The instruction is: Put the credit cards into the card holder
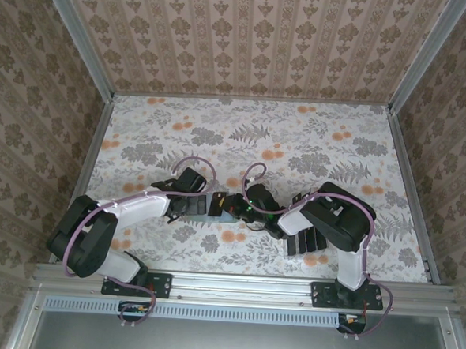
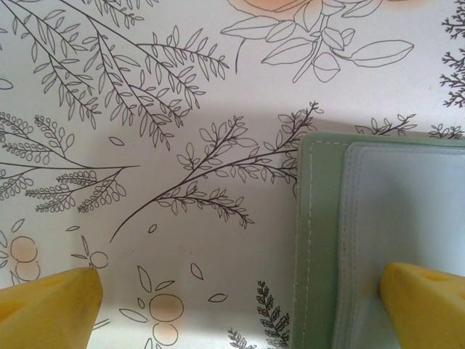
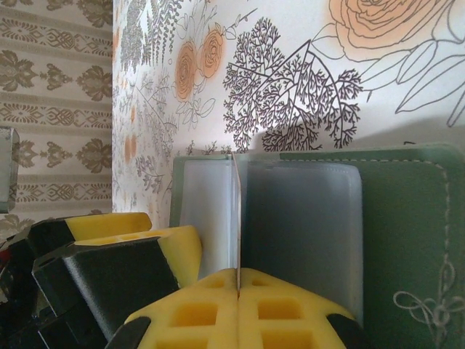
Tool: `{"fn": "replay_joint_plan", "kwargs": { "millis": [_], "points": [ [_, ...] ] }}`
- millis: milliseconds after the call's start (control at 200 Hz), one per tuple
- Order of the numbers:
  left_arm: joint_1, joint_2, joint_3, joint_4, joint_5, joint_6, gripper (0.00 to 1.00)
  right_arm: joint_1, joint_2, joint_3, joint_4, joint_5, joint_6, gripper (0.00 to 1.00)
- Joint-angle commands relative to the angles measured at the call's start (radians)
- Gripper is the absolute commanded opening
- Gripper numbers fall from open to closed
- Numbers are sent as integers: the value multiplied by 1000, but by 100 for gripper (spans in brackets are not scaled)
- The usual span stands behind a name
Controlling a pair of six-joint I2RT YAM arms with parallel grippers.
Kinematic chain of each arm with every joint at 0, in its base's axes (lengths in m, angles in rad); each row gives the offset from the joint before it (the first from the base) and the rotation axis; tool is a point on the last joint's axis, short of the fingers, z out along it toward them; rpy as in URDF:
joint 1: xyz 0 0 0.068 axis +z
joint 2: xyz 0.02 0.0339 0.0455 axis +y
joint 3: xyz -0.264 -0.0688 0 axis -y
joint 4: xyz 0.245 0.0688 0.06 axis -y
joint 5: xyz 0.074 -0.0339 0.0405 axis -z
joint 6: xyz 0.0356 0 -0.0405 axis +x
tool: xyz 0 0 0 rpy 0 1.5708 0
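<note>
Floral table (image 2: 182,87), left tool (image 2: 240,283) spread over card holder (image 2: 320,240) edge, right tool (image 3: 237,280) pinching credit card (image 3: 236,211)

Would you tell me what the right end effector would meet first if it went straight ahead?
Probably the card holder: the right end effector, shut on an edge-on credit card, points at its grey-blue inside, though depth is unclear.

The left arm (image 1: 136,206) and right arm (image 1: 337,216) are bent at the elbow and angled inward, wrists brought close together. The left gripper (image 2: 240,313) is held with jaws spread wide; the right gripper (image 3: 238,283) is clamped on a credit card (image 3: 236,218) seen edge-on.
</note>
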Motion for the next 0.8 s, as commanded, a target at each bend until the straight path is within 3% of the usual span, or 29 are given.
{"fn": "replay_joint_plan", "kwargs": {
  "millis": [0, 795],
  "points": [
    [0, 1, -29, -53, -26, -12, 100, 9, 29, -20, 17, -13, 23, 0],
    [0, 1, -27, -56, -31, -11, 100, 19, 45, -38, 31, -51, 57, 0]
  ]
}}
